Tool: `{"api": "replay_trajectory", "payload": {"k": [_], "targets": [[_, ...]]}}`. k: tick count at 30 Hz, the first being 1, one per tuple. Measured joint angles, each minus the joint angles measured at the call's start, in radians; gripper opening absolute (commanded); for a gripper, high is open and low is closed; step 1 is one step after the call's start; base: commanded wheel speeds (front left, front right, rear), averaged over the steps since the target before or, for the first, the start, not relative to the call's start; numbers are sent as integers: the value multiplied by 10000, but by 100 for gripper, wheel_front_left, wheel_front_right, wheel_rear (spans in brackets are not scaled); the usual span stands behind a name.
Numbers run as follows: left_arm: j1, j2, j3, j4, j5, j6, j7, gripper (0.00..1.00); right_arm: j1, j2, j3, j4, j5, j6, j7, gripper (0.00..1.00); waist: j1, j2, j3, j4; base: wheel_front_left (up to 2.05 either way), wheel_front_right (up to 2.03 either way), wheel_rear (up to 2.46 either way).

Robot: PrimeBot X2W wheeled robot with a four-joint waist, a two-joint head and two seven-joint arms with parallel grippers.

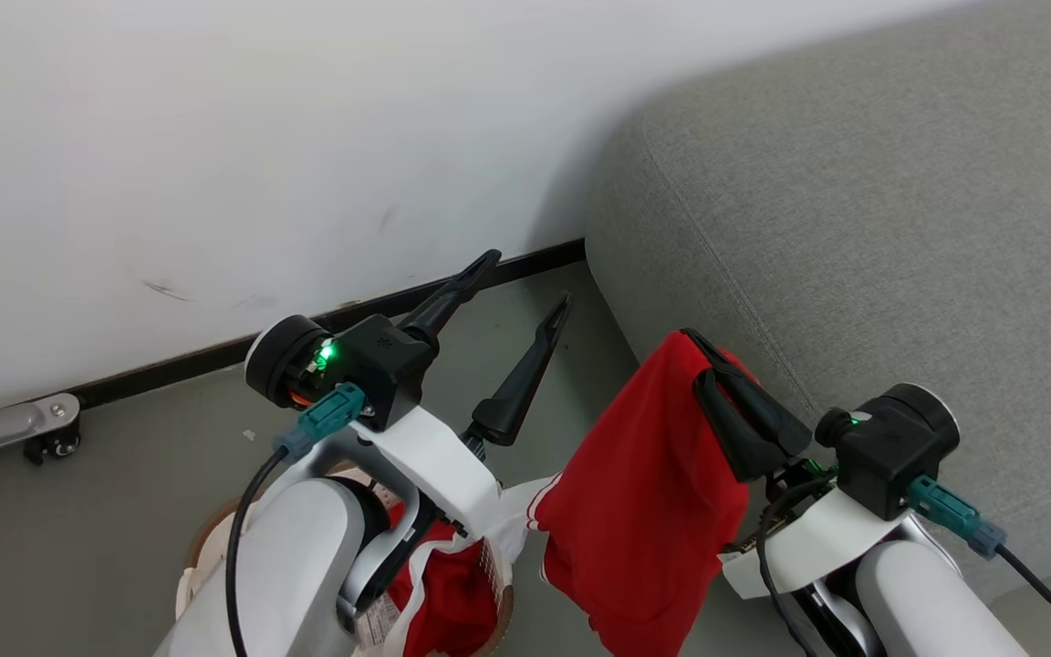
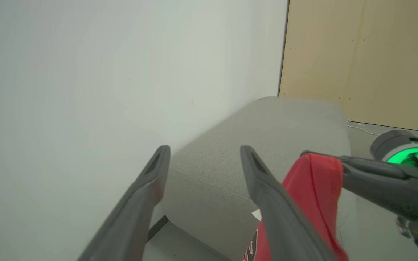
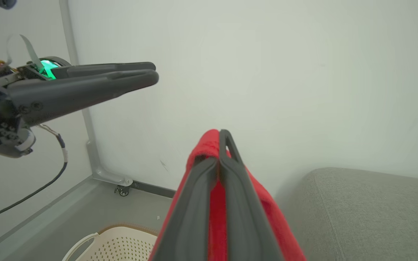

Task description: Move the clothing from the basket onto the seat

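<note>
Two red pieces make up the clothing, and they sit in different places. One red garment [image 1: 644, 511] hangs from the right pincer [image 1: 703, 351], whose fingers are pressed together on a bunched fold at its top. A second red garment [image 1: 452, 593] with white trim lies in the basket [image 1: 504, 607], low beside the left forearm. The left pincer [image 1: 527, 281] is spread wide and empty, raised above the basket and pointing toward the wall [image 1: 306, 137].

The relation that matters is garment to seat [image 1: 854, 228]. The held piece hangs over the floor [image 1: 124, 474] in the gap between basket and seat, just beside the seat's rounded flank, with its long axis running straight down from the fingertips. The seat's top lies to the right of the right pincer and further ahead. The right arm is clearly the nearer one; the left is well apart from the seat.

As a judgement, the coming move is a carry rightward over that rounded edge, high enough that the hanging tail clears the flank rather than dragging on it.

The garment is soft, thin and limp, folding on itself, so it will likely drape where it is let go. The seat is a light grey woven fabric with a stitched seam. The basket is cream plastic with perforated walls and a brown rim.
</note>
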Motion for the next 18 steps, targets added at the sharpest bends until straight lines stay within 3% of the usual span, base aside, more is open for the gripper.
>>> {"api": "replay_trajectory", "payload": {"k": [9, 18], "targets": [[1, 58, -6, -245, -2, 48, 255, 100, -203, 127, -305, -58, 238, 0, 0, 0, 0, 0, 318, -357, 0, 0, 0], [1, 155, -25, -587, 2, 115, 481, 100, -2341, 23, -1151, -84, 207, 0, 0, 0, 0, 0, 765, -481, 0, 0, 0]]}}
